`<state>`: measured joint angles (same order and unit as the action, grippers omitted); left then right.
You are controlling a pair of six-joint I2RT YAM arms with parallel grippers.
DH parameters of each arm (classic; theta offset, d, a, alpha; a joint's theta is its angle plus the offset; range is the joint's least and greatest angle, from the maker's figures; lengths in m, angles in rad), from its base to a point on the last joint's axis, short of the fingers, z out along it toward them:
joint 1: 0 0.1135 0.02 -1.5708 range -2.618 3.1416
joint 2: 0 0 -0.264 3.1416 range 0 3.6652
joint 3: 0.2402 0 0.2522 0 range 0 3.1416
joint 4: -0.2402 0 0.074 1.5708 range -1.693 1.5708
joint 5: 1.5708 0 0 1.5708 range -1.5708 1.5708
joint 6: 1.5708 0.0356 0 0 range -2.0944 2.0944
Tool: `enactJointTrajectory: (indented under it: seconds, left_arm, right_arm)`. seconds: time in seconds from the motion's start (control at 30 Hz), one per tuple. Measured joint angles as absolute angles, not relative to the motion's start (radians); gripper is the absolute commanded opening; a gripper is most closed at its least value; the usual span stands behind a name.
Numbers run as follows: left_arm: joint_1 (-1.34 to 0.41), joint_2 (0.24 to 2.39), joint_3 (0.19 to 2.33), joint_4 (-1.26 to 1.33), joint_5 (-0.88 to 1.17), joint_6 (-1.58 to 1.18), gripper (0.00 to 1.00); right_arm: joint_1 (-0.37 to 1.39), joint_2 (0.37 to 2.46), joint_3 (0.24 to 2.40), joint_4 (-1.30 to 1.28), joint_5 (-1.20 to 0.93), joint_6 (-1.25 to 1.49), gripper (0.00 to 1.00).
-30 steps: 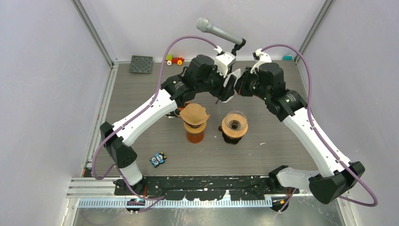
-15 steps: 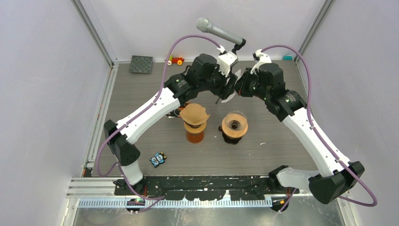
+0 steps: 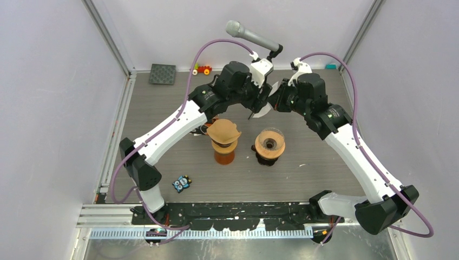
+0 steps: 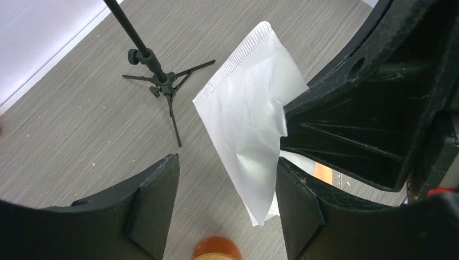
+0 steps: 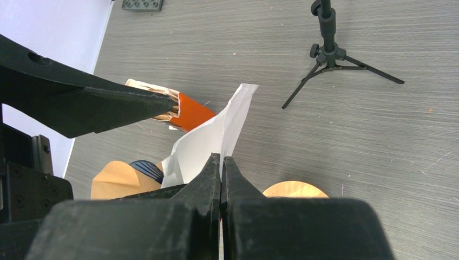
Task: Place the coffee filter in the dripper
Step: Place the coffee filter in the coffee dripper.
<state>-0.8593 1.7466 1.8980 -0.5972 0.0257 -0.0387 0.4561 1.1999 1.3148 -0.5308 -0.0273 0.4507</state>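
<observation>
The right gripper (image 5: 222, 162) is clenching a white paper filter (image 4: 246, 119) by its edge, its two fingers pressed flat together with the paper sticking out beyond the tips. The filter is hanging in the air over the back middle of the table (image 3: 162, 124), well above the wood-grain top and not yet anywhere near the inside of the dripper (image 3: 269, 142).

The left gripper (image 4: 224, 208) is facing it with its jaws spread apart, one finger on either side of the hanging paper. The filter is sitting much closer to one finger than the other. I cannot tell whether it is brushing that finger, but the jaws are plainly not grasping it.

From above, the two arms are meeting nose to nose behind the dripper. The dripper is standing upright on the table, towards the near side of the grippers, dark-bodied with a brownish rim. Just to its left a stack of brown filters (image 3: 223, 131) is resting on an orange holder, apart from the dripper.

A microphone (image 3: 249, 35) is leaning over the far edge of the table, its tripod (image 4: 162, 84) standing on the boards behind the grippers. A small toy (image 3: 183, 183) is lying near the front left.
</observation>
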Motion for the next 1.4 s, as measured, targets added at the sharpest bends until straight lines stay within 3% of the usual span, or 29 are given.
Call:
enactJointTrajectory:
  seconds: [0.77,1.2,1.4]
  left_arm:
    - [-0.86,1.747,1.937,-0.599,-0.045,0.064,0.69]
    - [-0.86,1.769,1.937,-0.599,-0.036,0.086,0.59]
    - [-0.86,1.785,1.937,-0.6,-0.023,0.083,0.46]
  right_arm:
    - [0.456,1.207,1.312,-0.532,-0.052,0.439,0.0]
    - [0.456,1.207,1.312,-0.532,-0.077,0.439,0.0]
    - [0.456,1.207,1.311,-0.531,-0.08,0.438,0.0]
